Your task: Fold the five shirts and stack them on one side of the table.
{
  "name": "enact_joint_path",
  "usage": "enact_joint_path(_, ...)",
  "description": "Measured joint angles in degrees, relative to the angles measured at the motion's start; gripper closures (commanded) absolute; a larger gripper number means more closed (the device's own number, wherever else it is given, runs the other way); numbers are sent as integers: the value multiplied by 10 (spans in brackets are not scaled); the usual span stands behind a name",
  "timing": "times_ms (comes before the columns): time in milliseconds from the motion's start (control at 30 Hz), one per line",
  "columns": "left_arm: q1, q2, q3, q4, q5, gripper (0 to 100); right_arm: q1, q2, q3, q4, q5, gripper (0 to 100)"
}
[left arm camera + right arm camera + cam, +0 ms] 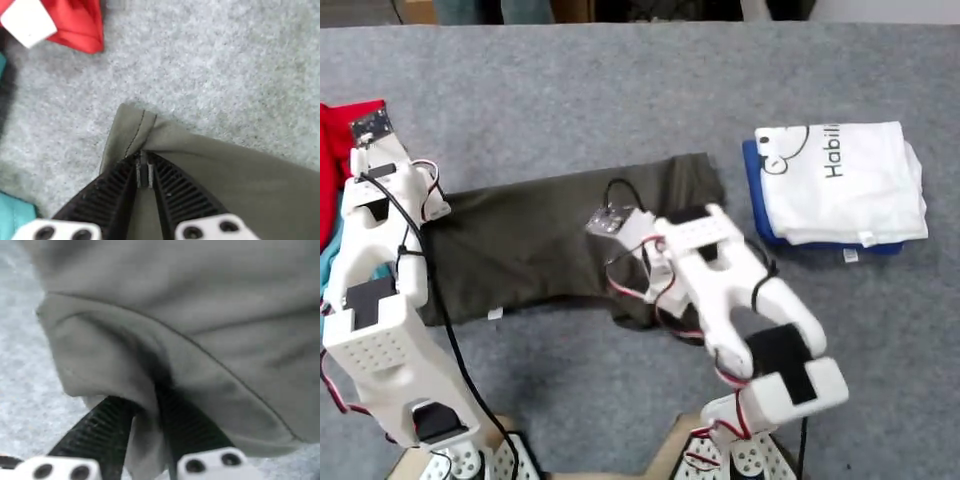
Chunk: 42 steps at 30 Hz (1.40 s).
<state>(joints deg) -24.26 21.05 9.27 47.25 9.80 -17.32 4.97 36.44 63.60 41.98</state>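
Left claw (145,172) is pinched shut on the left corner of the olive shirt (550,240), and the right claw (150,402) is clamped on a bunched fold at its near right edge. The shirt's spread across the middle of the table (620,90). It's soft, floppy stuff, so I'd grab hems and corners. The wrist views show the pinches up close, while the high view adds the white shirt (845,185) folded on the right
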Motion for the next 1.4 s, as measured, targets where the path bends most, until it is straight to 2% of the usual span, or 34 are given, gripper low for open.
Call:
enact_joint_path(333, 0, 0, 0, 0, 0, 971, 1, 74, -273, 235, 5, 984)
enact_joint_path(500, 0, 0, 0, 0, 0, 971, 1, 167, -425, 309, 76, 984)
enact_joint_path(733, 0, 0, 0, 0, 0, 971, 2, 328, -630, 351, 163, 975)
enact_joint_path(800, 0, 0, 0, 0, 0, 971, 2, 358, -680, 361, 175, 920)
enact_joint_path(967, 0, 0, 0, 0, 0, 971, 2, 386, -771, 366, 180, 635)
enact_joint_path(1067, 0, 0, 0, 0, 0, 971, 4, 389, -812, 366, 179, 574)
enact_joint_path(1133, 0, 0, 0, 0, 0, 971, 14, 389, -836, 367, 146, 592)
enact_joint_path(1200, 0, 0, 0, 0, 0, 971, 33, 389, -844, 370, 117, 650)
enact_joint_path(1267, 0, 0, 0, 0, 0, 971, 52, 379, -843, 370, 88, 778)
enact_joint_path(1333, 0, 0, 0, 0, 0, 971, 68, 341, -820, 370, 61, 962)
enact_joint_path(1367, 0, 0, 0, 0, 0, 971, 72, 313, -798, 370, 53, 991)
enact_joint_path(1400, 0, 0, 0, 0, 0, 971, 74, 282, -769, 370, 48, 946)
